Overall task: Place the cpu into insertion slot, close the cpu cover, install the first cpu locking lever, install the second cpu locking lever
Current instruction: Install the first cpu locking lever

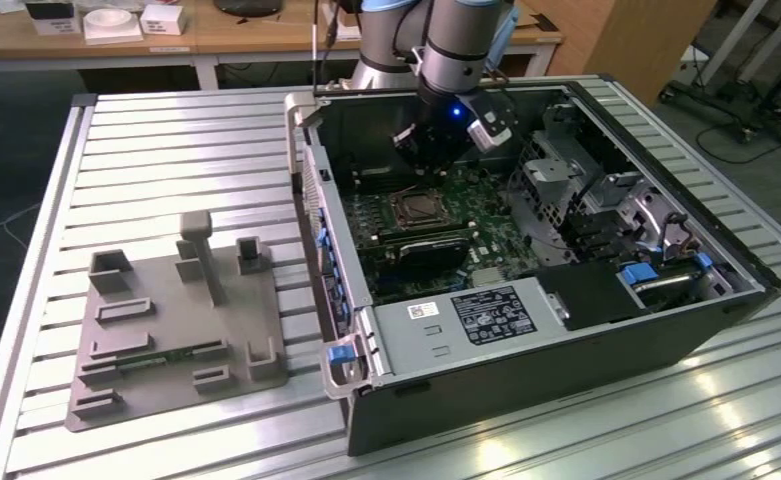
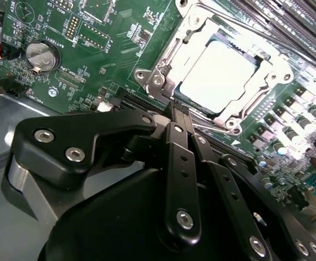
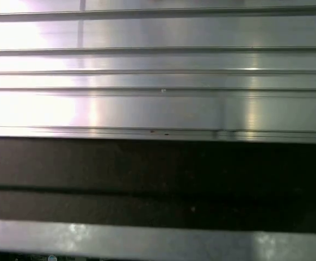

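Hovering just beside the cpu cover (image 2: pixel 168 65): gripper (image 2: pixel 175 109), jaws closed and empty; cover is lying flat over the seated cpu (image 2: pixel 217 76); latching is likely needing a low, steady push.

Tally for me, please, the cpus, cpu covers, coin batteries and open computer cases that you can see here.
cpu: 1
cpu cover: 1
coin battery: 1
computer case: 1
Total: 4
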Controlling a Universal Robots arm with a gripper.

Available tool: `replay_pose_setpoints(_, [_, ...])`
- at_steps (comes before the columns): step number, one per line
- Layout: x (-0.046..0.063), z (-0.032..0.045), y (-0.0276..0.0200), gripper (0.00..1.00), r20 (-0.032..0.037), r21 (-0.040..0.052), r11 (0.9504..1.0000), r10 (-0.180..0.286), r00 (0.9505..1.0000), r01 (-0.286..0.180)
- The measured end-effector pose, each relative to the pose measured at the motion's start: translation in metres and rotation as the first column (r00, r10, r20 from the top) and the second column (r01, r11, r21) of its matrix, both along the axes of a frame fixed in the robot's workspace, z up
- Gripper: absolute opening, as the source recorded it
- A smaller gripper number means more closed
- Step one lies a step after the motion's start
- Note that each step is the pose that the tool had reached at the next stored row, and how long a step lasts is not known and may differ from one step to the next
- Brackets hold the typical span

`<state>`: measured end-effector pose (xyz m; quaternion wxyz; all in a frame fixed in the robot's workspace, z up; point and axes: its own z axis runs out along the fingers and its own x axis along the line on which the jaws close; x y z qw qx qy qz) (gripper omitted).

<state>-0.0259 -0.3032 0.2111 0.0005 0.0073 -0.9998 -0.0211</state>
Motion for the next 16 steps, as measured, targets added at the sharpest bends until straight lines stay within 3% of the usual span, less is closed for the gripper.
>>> replay_pose_setpoints(16, [0.0045,-0.0065,0.0003,0.1,0.0,-0.0003,0.9997,-0.025,0.9997,0.025])
